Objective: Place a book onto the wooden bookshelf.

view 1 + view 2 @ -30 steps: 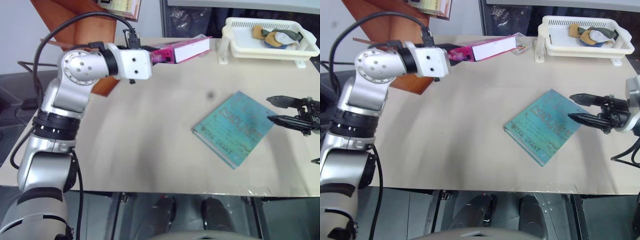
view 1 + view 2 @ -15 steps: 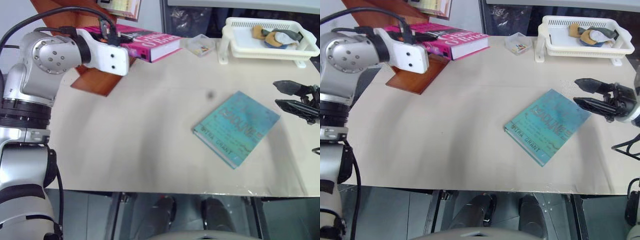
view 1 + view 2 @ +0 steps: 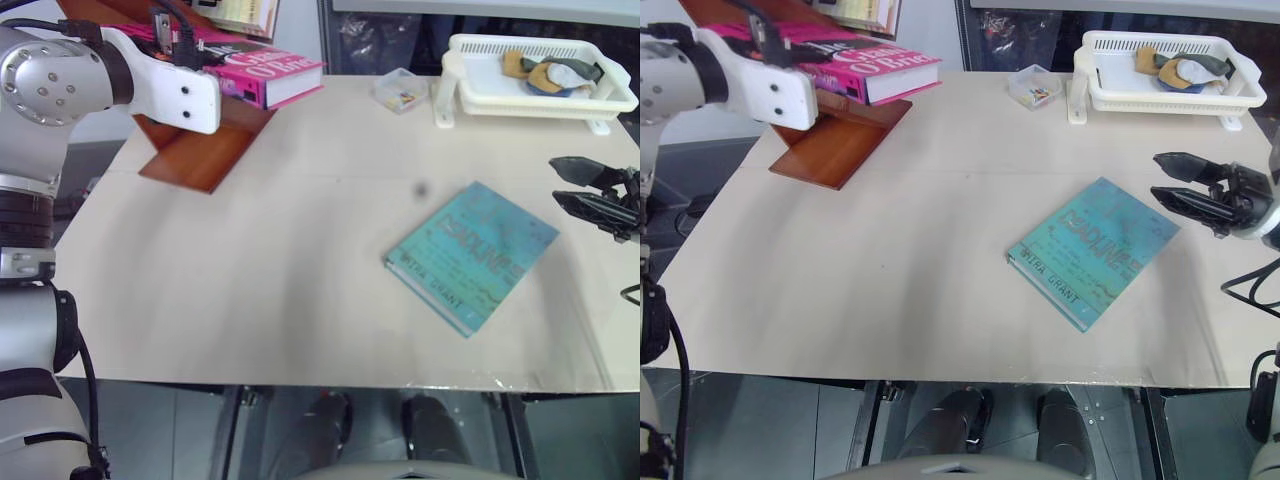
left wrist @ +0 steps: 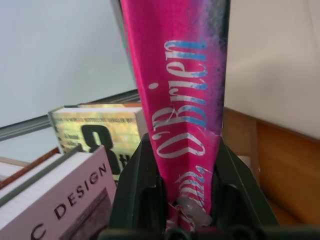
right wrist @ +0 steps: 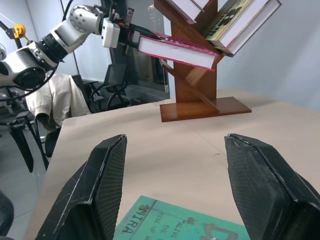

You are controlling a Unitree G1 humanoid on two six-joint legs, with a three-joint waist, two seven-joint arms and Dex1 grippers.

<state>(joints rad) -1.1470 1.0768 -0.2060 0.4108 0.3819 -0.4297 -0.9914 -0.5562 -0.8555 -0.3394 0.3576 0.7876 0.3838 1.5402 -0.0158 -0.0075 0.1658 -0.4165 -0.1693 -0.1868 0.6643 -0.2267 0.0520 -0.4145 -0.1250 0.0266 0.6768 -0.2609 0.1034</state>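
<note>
- The left end effector was clamped tight on the spine end of the pink book, one black finger on each side of it, so the book was firmly in its grip.
- The book was up in the air at the far left of the table, lying roughly flat with its white page edges facing the open table, right over the base of the wooden bookshelf.
- From the right wrist view you could see the book sitting level up against the shelf's slanted boards. Whether it was actually resting on a board or just beside one, I couldn't tell.
- The shelf already had other books leaning in its upper slots, and the left wrist view caught a yellowish one and a pale one marked "DESIGN" just beside the pink one.
- The right end effector was over the right edge of the table with its fingers spread wide apart and nothing between them, pointing in toward the middle.
- Just beside its fingertips a teal-blue book lay flat on the table, turned at an angle. Not touching as far as I could see.
- At the far right of the table sat a white plastic basket tray with some crumpled stuff in it, and a small clear box just beside it.
</note>
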